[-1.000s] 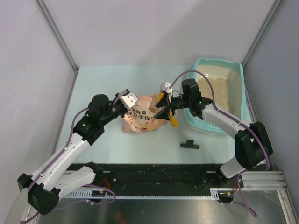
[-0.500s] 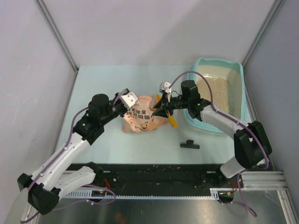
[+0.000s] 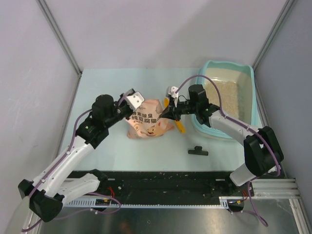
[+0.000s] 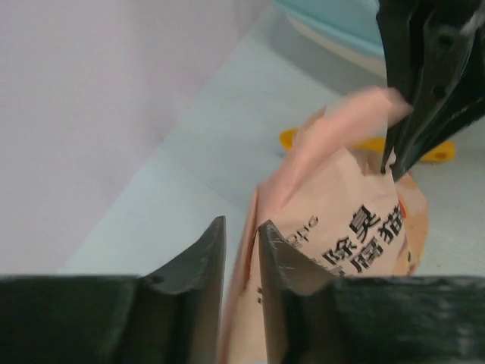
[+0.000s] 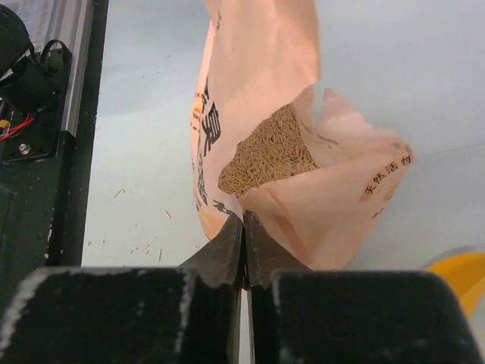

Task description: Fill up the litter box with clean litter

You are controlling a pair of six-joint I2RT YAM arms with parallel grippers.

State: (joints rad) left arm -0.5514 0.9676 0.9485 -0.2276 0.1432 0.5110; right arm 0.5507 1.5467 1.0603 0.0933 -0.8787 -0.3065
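**Overhead view.** The bag (image 3: 146, 124) stands on the counter (image 3: 107, 83) between the arms. It is well left of the box (image 3: 246, 73), which sits at the right rear with litter (image 3: 224, 97) already spread over its floor. The left gripper (image 3: 134, 100) is at the bag's upper left corner and the right gripper (image 3: 168, 111) is at its right rim. An orange scoop (image 3: 181, 127) lies just beside the bag, and a black clip (image 3: 198, 151) lies apart, nearer the bases. Finger states cannot be read from here.

**Left wrist view.** The left fingers stand slightly parted with the bag's rim in the gap. In my judgement they are not clamped. The right fingers reach down onto the far rim.

**Right wrist view.** The right fingers are pressed together on a pinch of the rim. Only this view looks into the open mouth, where granules lie well below the rim.

**Assessment.** The step in hand is securing the bag for a pour; it is not yet lifted. The next move calls for the left gripper to let go of the rim and move away, while the right one holds the bag on the counter. A soft bag held at one point may sag and spill short, so the left fingers should come back to support it for the pour.
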